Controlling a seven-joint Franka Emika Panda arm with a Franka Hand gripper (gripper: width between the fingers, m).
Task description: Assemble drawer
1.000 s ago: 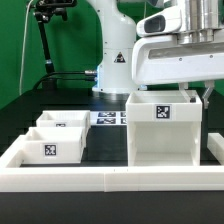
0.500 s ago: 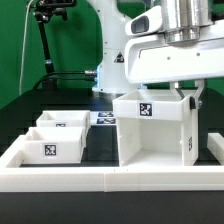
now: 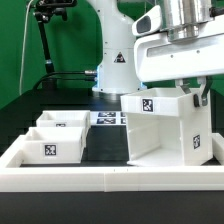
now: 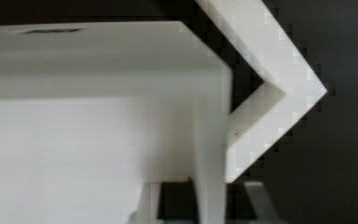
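Observation:
The white open-fronted drawer box (image 3: 165, 135) stands tilted on the exterior view's right, a marker tag on its top panel. My gripper (image 3: 193, 97) comes down from above and is shut on the box's right side wall at its top edge. In the wrist view the thin white wall (image 4: 265, 90) runs down between my two fingers (image 4: 172, 205), and my gripper (image 4: 213, 205) pinches it. Two small white drawers, one further back (image 3: 62, 124) and one nearer (image 3: 48, 147), sit on the exterior view's left, apart from the box.
A white raised border (image 3: 100, 180) fences the work area along the front and sides. The marker board (image 3: 108, 118) lies at the back centre. The arm's base (image 3: 115, 60) stands behind it, with a black stand (image 3: 45, 40) at the back left.
The box, held in my gripper, swung to the exterior view's left, then back right. It now sits turned and tilted, its top panel slanting.

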